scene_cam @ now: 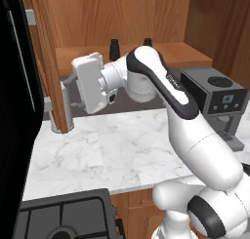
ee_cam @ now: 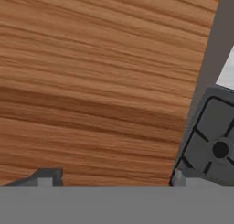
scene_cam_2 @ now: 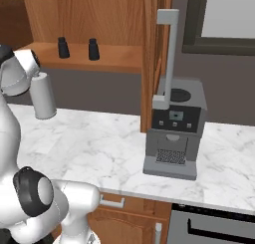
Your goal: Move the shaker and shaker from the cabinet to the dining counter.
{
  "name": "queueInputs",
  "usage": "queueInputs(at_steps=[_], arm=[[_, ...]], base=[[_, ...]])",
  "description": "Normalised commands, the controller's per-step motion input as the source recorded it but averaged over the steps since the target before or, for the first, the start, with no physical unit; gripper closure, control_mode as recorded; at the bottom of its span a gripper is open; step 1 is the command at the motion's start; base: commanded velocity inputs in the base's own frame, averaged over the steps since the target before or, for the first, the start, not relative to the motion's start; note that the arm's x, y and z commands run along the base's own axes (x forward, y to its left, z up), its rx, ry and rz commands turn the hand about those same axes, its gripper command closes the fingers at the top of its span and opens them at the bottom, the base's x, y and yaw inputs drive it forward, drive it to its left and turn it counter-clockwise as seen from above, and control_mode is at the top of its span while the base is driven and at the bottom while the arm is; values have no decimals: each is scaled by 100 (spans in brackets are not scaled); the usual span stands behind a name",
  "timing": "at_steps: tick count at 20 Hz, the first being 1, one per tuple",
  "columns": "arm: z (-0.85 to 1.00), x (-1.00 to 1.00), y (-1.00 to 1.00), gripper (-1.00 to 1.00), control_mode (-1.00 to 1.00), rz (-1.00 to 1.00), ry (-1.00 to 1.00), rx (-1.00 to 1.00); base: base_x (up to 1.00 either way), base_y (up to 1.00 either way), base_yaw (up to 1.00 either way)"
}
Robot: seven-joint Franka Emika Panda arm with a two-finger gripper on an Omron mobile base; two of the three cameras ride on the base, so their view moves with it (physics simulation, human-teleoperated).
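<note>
Two small black shakers [scene_cam: 114, 49] [scene_cam: 147, 42] stand upright on the shelf of the open wooden cabinet [scene_cam: 185, 51]; the right base view shows them side by side [scene_cam_2: 63, 47] [scene_cam_2: 93, 49]. My gripper [scene_cam: 70, 91] points left, away from the shakers and below shelf height, close to the cabinet's open left door [scene_cam: 51, 62]. In the hand view the gripper [ee_cam: 113, 178] is open, its two tips wide apart with nothing between them, facing the door's wood grain [ee_cam: 91, 81]. The dining counter is out of view.
A tall grey cylinder [scene_cam: 63, 118] [scene_cam_2: 44, 96] stands on the marble worktop [scene_cam: 107, 150] just below my hand. A coffee machine [scene_cam: 217, 99] [scene_cam_2: 174, 128] sits to the right. A stove [scene_cam: 63, 218] [ee_cam: 215, 141] lies at the near left, beside a tall dark appliance [scene_cam: 14, 96].
</note>
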Motion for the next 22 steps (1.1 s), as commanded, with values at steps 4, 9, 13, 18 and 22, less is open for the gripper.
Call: queueInputs(at_steps=[4, 9, 13, 18, 22], arm=[[-1, 0, -60, -100, -100, -28, -13, -22], [-6, 0, -72, -100, -100, -28, -12, -28], [-23, 32, -45, -100, -100, -19, -7, -29], [-25, 23, -52, -100, -100, -18, -5, -24], [-7, 12, -58, -100, -100, -16, -5, -23]], base=[[0, 0, 0], [0, 0, 0], [0, 0, 0], [0, 0, 0], [0, 0, 0]])
